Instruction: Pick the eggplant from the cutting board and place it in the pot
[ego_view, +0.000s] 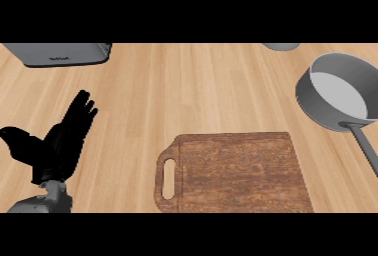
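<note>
A brown wooden cutting board (240, 172) with a handle slot on its left side lies at the lower middle of the counter, and nothing rests on it. No eggplant shows anywhere. A grey pot (336, 92) with a long handle (363, 147) stands at the right, and what shows of its inside holds nothing. My left hand (63, 140) rests open at the lower left, fingers straight and pointing up, apart from the board. My right hand is out of the view.
A grey toaster-like appliance (63, 53) stands at the back left edge. A small grey round object (280, 46) peeks in at the back, right of centre. Bare wooden counter (184, 90) stretches between board, pot and appliance.
</note>
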